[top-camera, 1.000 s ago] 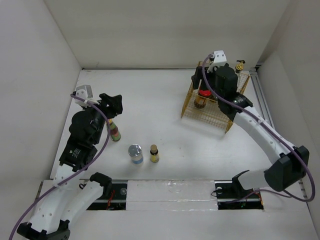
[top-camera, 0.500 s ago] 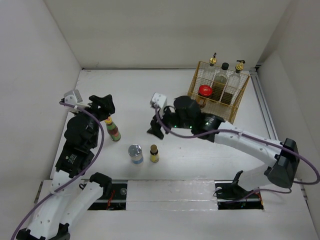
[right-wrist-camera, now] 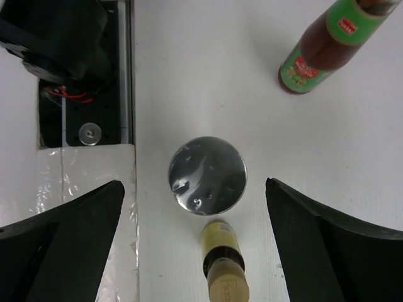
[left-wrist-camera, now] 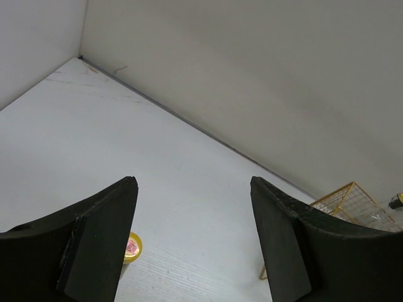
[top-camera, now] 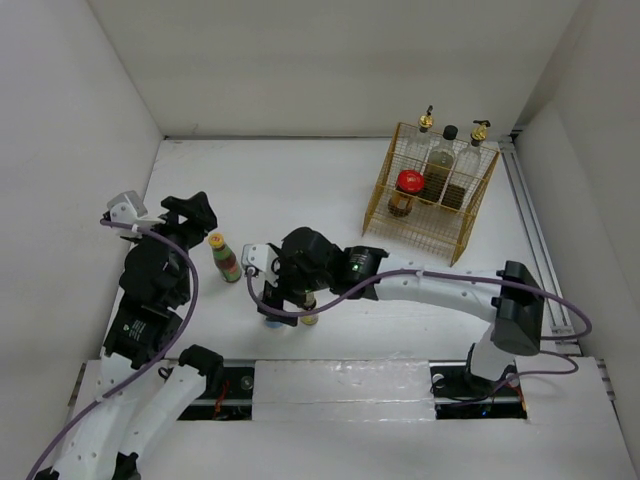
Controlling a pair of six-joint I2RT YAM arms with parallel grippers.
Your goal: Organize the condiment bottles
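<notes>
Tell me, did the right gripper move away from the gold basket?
Yes. The right gripper swung left from the gold basket, toward the near edge, and now hangs over the silver-lidded jar.

Bright, even and diffuse from overhead in the top view, with only soft, faint shadows on the white table (top-camera: pixel 330 190) beside the arms. Mild glare along the glossy strip (top-camera: pixel 340 385) at the near edge. Duller in the left wrist view, the back wall (left-wrist-camera: pixel 252 63) grey rather than white. Crisp in the right wrist view, with mottled highlights on the silver-lidded jar (right-wrist-camera: pixel 207 175). Near-black, almost featureless fingers (right-wrist-camera: pixel 63 245) in both wrist views.
</notes>
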